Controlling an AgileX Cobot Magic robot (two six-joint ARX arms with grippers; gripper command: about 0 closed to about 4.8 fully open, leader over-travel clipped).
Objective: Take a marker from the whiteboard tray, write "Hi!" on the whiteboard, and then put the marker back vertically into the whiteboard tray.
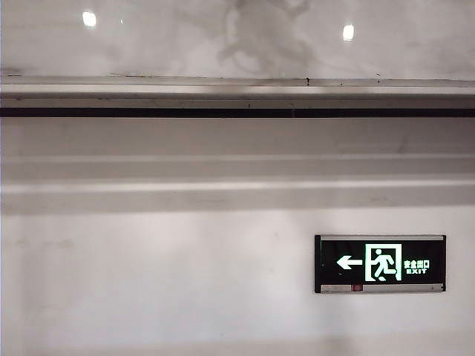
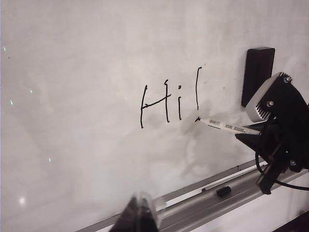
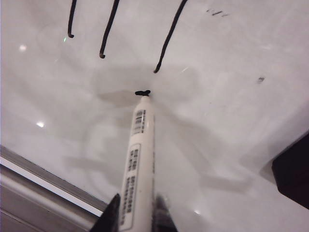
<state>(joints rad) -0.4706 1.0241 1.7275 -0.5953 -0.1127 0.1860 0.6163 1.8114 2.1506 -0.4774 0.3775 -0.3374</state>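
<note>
Left wrist view: whiteboard tray [image 2: 203,205] holds black cap [image 2: 223,191]; right gripper [image 2: 258,133] clamps marker [image 2: 227,126]; left gripper [image 2: 140,215] shut, empty.

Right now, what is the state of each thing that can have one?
marker: uncapped, tip on the whiteboard, dotting the "!"
right gripper: shut on the marker
left gripper: holds nothing, shut
marker cap: lying in the whiteboard tray

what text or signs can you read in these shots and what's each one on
"Hi!" handwritten in black on the whiteboard, its dot being made by the marker in the right pincer.
"EXIT" plus arrow and running figure on the wall sign; the characters above are too small.
Marker label: too blurred.
</note>
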